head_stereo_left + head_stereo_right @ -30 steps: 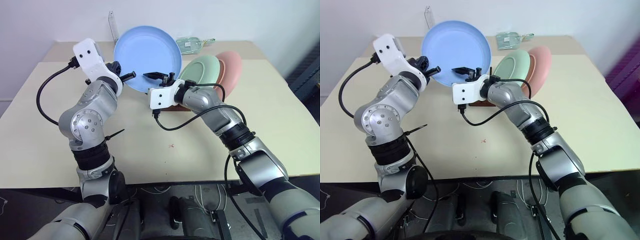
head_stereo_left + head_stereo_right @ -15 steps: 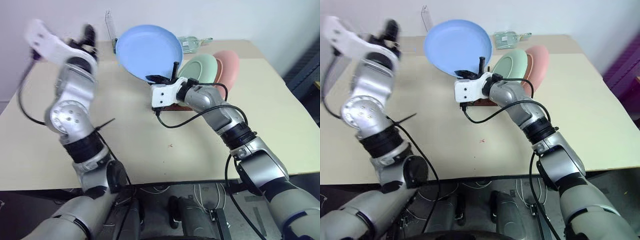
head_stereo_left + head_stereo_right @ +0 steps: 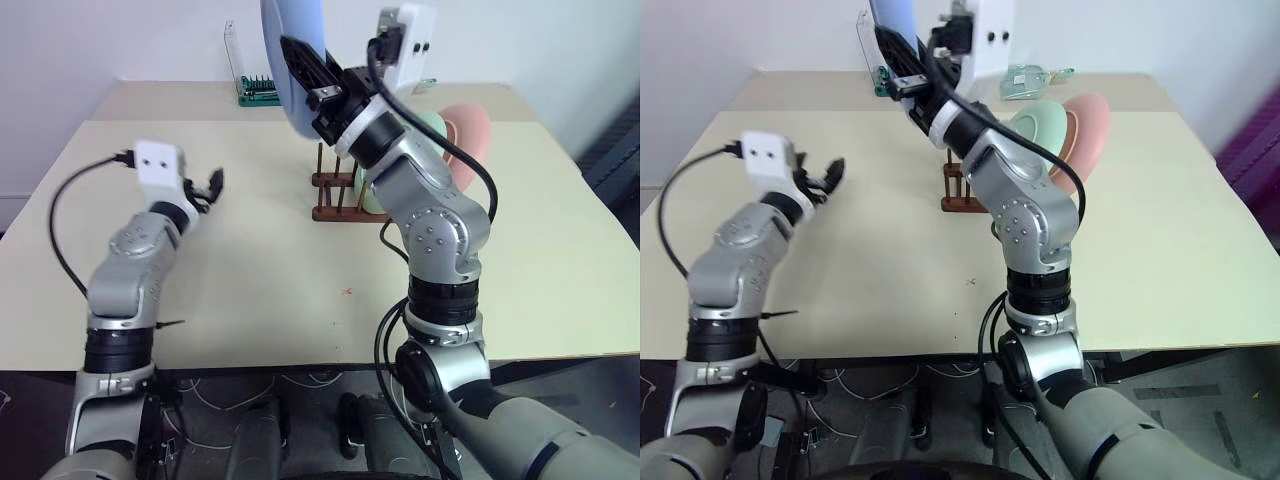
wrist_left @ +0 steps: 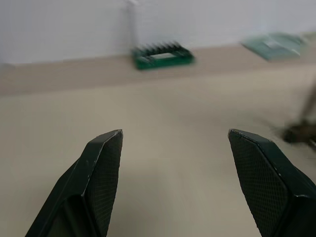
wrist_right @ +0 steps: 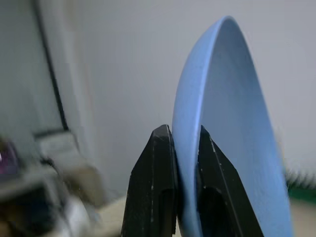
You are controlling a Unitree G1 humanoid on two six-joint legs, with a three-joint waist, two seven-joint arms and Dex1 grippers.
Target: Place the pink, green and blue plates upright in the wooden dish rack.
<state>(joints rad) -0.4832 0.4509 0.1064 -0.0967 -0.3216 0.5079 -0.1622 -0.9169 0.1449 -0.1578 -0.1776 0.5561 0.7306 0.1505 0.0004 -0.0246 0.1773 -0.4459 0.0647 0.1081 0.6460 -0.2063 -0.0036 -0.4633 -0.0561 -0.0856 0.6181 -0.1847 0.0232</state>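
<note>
- Right pincer [image 5: 185,148] is clamped on the rim of the blue plate [image 5: 224,128]; the fingers [image 5: 154,177] pinch the edge from both sides.
- Blue plate is held edge-on and upright, raised well above the table [image 3: 250,290], over the near-left end of the dish rack [image 3: 335,195]. Not touching the rack.
- Green plate [image 3: 1038,125] stands upright between the rack's pegs, tilted slightly back.
- Pink plate [image 3: 1088,130] stands just behind the green one, also in the rack, leaning the same way; whether the two touch I can't tell.
- Free pegs show at the near-left end of the rack, ahead of the green plate.
- Left pincer [image 4: 175,163] is partly open and holds nothing; its fingertips [image 4: 106,148] are spread with bare table between them.
- Left pincer sits low over the table's left side, well apart from the rack and the plates, pointing roughly level towards the far edge.
- Green tool holder [image 3: 258,93] with a clear upright lid sits at the far edge of the table, left of the raised plate.
- A clear greenish item [image 3: 1025,80] lies at the far edge behind the rack; too small to identify.
- Small reddish speck [image 3: 347,292] on the table in front of the rack.
</note>
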